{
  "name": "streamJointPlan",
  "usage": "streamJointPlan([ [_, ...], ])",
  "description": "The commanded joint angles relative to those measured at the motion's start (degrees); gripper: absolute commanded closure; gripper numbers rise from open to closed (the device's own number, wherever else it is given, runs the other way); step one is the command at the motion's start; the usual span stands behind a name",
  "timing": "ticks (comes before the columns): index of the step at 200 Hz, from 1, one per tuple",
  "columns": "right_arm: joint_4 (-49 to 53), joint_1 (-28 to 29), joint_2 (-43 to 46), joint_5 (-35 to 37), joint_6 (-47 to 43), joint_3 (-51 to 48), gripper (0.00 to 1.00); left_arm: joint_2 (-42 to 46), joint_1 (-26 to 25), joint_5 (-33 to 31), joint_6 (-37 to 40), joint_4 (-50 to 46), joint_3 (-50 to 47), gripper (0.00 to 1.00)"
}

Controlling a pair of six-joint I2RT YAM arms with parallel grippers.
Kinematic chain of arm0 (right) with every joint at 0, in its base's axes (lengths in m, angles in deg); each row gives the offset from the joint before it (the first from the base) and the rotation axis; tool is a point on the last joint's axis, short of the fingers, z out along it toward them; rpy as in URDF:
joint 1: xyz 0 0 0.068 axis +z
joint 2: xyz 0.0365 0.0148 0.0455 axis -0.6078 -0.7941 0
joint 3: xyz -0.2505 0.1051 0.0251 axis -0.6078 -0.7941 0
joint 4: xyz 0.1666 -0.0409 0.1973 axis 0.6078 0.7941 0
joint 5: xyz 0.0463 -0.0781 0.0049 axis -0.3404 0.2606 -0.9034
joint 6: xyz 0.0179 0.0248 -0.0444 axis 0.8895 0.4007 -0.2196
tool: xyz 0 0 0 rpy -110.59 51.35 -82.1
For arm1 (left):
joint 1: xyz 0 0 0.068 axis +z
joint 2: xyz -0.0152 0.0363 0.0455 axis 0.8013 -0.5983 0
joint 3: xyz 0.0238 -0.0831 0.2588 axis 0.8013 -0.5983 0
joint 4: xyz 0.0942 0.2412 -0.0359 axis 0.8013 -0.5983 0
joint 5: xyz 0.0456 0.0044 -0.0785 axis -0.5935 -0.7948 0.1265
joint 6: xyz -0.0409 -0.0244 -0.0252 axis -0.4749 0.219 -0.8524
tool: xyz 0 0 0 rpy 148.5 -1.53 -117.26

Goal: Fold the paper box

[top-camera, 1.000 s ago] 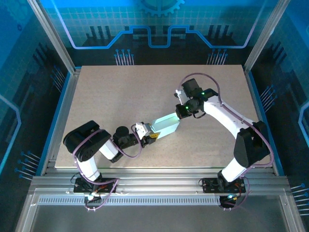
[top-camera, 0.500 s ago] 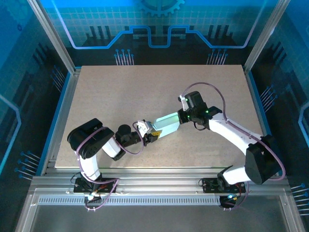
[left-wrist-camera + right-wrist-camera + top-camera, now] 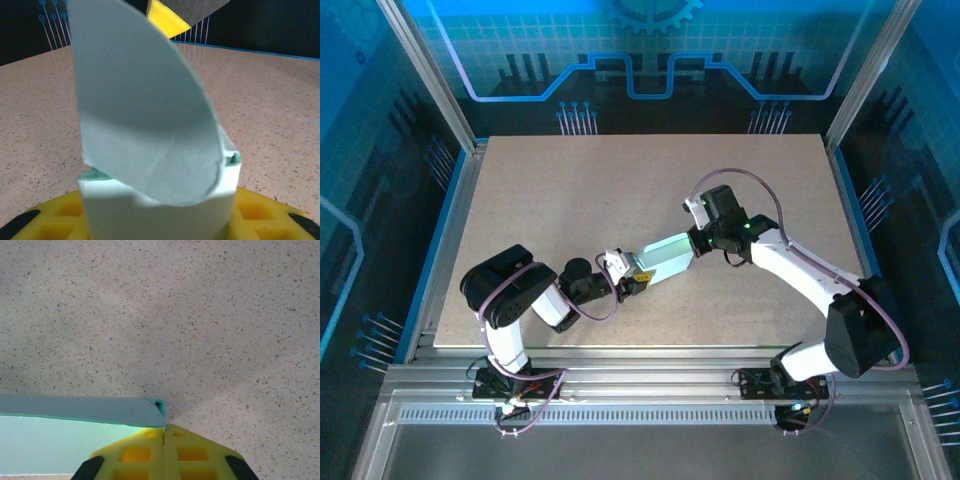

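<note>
While right arm has swung its elbow outward and settled, we note from above: paper box (image 3: pixel 665 258) at mid-table (image 3: pixel 570 190), bridged between left gripper (image 3: pixel 632 282) and right gripper (image 3: pixel 695 243), barely shifted.

Left wrist: we see yellow fingers (image 3: pixel 260 212) pinching box's near end, rounded flap (image 3: pixel 145 110) standing up, not tucked.

Right wrist: fingers (image 3: pixel 192 450) pressed together, nothing between them, tips at box's far corner, touching or nearly.

We judge right arm re-angled to push that end; folding unfinished.
</note>
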Motion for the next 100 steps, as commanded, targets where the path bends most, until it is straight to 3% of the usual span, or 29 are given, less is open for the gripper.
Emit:
streamJointPlan([
  [1, 0.5, 0.4, -0.3, -2.8, -0.8, -0.7, 1.00, -1.6, 0.5, -1.2, 0.3, -3.2, -1.0, 0.68],
  [78, -14.7, 2.4, 3.5, 1.2, 4.6, -12.9, 1.00, -4.1, 1.0, -1.5, -3.6, -3.2, 0.8, 0.64],
  [100, -12.2, 3.0, 3.5, 4.5, 5.8, -10.6, 1.00, -4.2, 1.5, -2.8, -4.5, -3.2, 0.8, 0.46],
])
